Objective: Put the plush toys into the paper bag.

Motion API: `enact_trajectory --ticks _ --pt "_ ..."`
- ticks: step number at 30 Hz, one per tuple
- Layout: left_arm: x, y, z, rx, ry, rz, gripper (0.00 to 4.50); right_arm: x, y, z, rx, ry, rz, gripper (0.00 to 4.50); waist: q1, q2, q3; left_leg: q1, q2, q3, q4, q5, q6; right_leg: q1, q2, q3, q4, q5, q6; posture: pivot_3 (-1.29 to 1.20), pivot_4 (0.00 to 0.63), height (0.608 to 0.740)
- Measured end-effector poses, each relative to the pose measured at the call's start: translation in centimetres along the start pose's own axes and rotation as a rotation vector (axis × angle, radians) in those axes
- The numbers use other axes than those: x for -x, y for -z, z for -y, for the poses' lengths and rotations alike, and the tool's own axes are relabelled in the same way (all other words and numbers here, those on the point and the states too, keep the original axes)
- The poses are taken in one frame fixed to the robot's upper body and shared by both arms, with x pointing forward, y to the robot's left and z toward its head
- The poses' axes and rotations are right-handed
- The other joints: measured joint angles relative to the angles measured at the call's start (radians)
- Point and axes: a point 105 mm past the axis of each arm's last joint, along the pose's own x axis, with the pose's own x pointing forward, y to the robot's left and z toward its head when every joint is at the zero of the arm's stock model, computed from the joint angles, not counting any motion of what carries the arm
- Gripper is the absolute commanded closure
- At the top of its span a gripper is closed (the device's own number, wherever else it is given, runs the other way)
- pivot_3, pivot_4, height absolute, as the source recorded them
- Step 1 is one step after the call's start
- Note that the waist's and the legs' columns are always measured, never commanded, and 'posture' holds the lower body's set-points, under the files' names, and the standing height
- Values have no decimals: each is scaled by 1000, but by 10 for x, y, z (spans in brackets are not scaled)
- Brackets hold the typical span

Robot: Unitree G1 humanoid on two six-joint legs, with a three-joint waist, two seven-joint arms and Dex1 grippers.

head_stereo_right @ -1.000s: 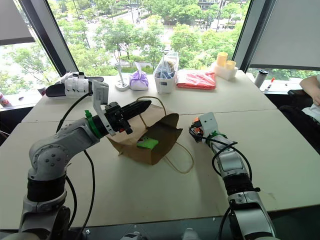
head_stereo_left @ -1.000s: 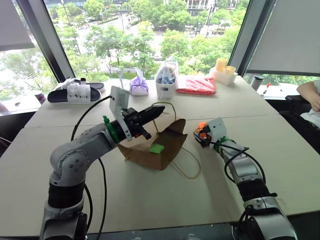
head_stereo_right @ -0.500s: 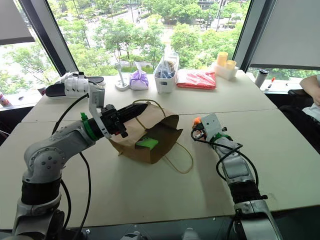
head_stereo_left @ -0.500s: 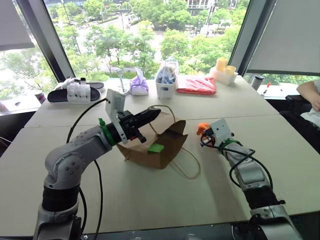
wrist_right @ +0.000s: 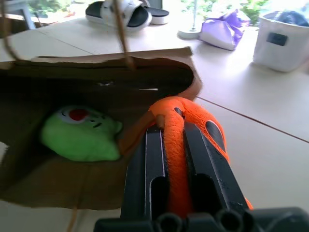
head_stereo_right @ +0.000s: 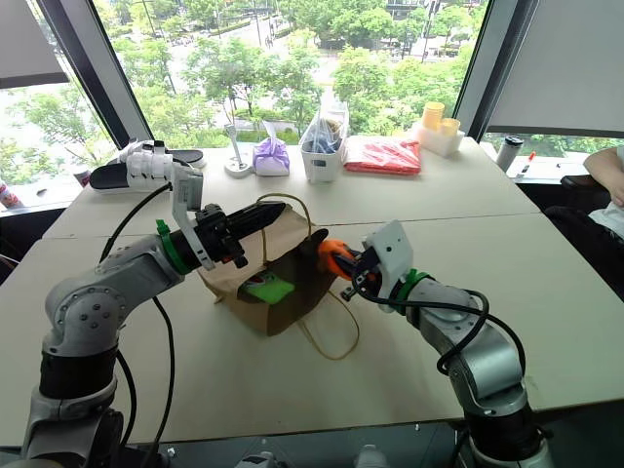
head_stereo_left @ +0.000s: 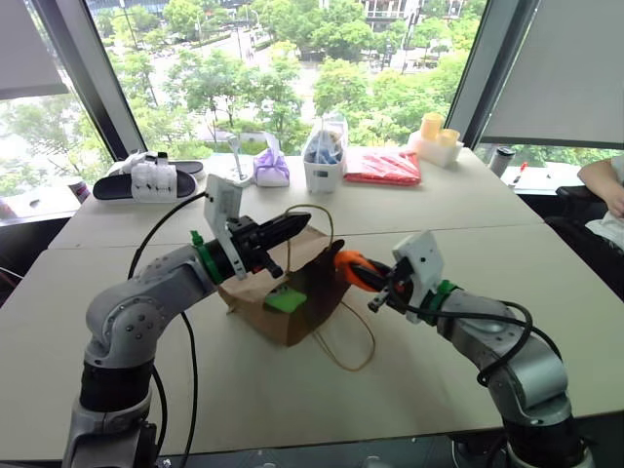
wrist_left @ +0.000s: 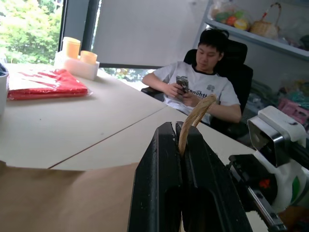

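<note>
Right wrist view: right gripper (wrist_right: 176,145) fingers clamp the orange toy (wrist_right: 193,121) at the paper bag (wrist_right: 29,183) mouth; the green toy (wrist_right: 79,133) lies inside. Left gripper (wrist_left: 182,140) fingers pinch one handle (wrist_left: 195,118), holding the bag open on the bench (head_stereo_left: 292,390). An early release could drop the toy outside the rim; handle slip could collapse the mouth.

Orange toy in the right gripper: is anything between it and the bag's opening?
Nothing visible. The orange toy sits right at the paper bag mouth, which the left gripper holds open by a handle; the green toy lies deeper inside.
</note>
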Motion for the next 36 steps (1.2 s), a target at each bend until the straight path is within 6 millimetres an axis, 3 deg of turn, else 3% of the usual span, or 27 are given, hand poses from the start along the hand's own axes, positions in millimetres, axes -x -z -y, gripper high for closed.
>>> enact_trajectory --ticks 4,9,14,23,25,28,34,36 --pt "-5 -8 1 -24 5 23 4500 -11 11 -7 4 -26 -42 4476 4 0 0 0 0 0 0 1 -2 0 0 0 0 0 0 0 150 740" --pt "-4 -8 -3 -25 -6 20 4500 5 4 12 41 18 -53 4476 4 0 0 -1 0 0 0 1 -2 0 0 0 -1 0 0 0 150 740" --pt "-4 -7 -4 -18 -4 18 4500 6 -2 8 26 -6 -23 4476 -2 0 0 0 0 0 0 0 0 0 0 0 0 0 0 0 150 740" --pt "-7 -18 4 -11 11 26 4500 -44 6 -11 -13 -111 14 4476 0 0 0 0 0 0 0 2 -4 0 0 0 0 0 0 0 150 740" --pt "-7 -16 4 -6 -2 31 4500 -67 13 -11 -13 -100 28 4476 -4 0 0 1 0 1 0 2 -4 0 0 0 0 0 0 0 150 740" --pt "-8 -12 8 1 -6 35 4500 -101 27 -5 21 -39 21 3238 -8 0 0 1 0 1 -1 3 -5 -1 0 0 1 0 0 0 150 740" --pt "-2 -3 6 19 -29 26 4500 -118 24 -3 73 -18 72 149 -3 0 0 0 0 0 -1 3 -5 -1 0 0 0 0 0 0 150 740" --pt "-1 -2 5 23 -30 26 4500 -116 24 -2 78 -31 73 64 -3 0 0 0 0 0 -1 3 -5 -1 0 0 0 0 0 0 150 740"
